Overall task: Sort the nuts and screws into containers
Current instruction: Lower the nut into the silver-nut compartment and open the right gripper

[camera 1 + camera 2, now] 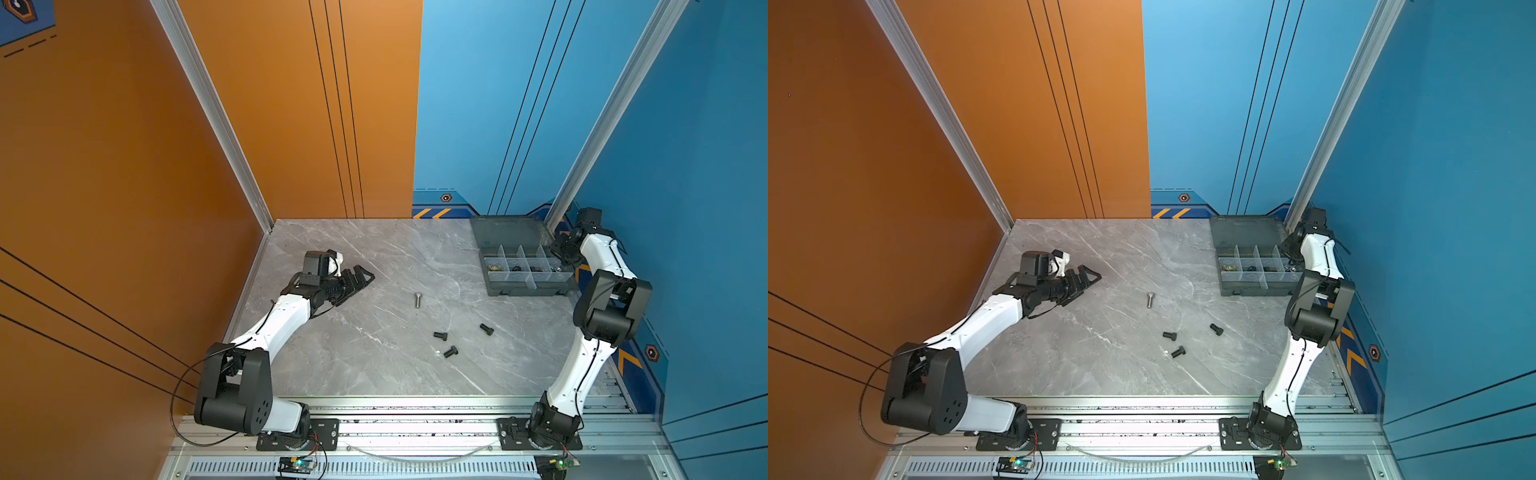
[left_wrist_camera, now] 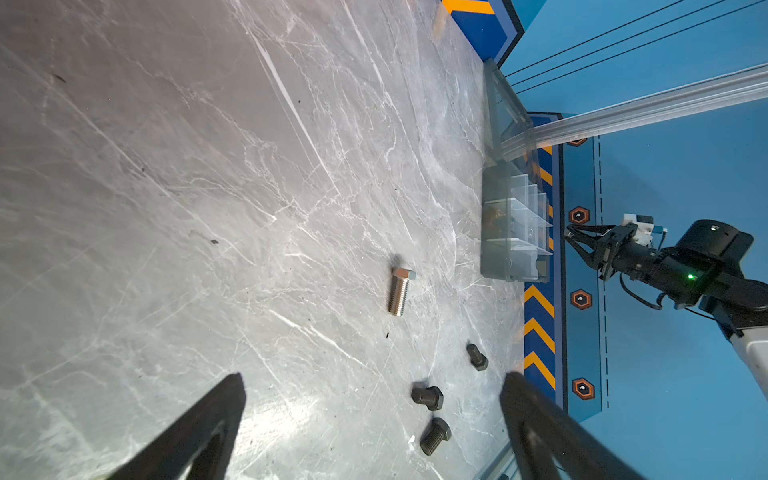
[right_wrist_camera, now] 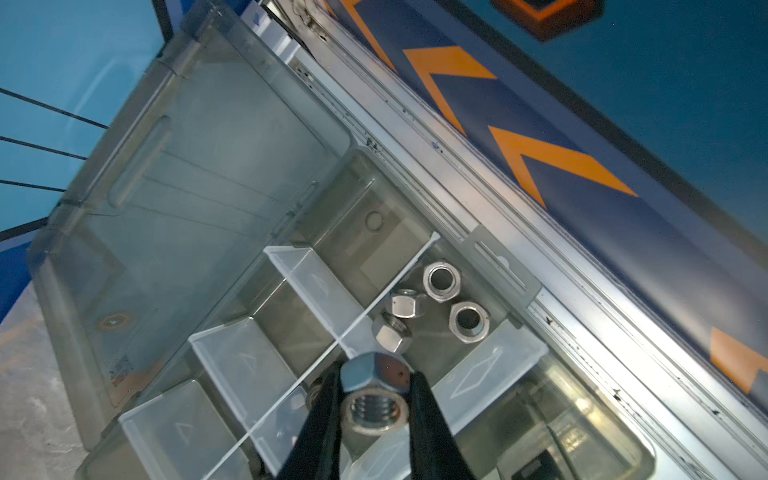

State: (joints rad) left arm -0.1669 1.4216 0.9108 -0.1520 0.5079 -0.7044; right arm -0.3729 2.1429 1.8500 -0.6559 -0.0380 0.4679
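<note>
The grey marbled tabletop [image 1: 374,257] is carrying a smoky box [image 1: 523,290] at its far right, lid [image 1: 507,232] lying open. The left tool [image 2: 374,377] is pointing across from the left, jaws standing wide apart. The right tool [image 3: 376,372] is clamping a silver nut [image 3: 374,399] over the box's right-end compartment [image 3: 436,353], where four like nuts [image 3: 441,280] are lying. One silver bolt [image 1: 418,299] and three stubby black bolts [image 1: 440,335] are lying loose mid-tabletop. Brass pieces [image 1: 494,266] are sitting in the left-end compartment.

A robotics lab cell is indicated by an aluminium-profile frame [image 1: 415,432], an orange wall panel [image 1: 104,166], a blue wall panel [image 1: 685,145] and a marble-patterned tabletop [image 1: 353,365].
</note>
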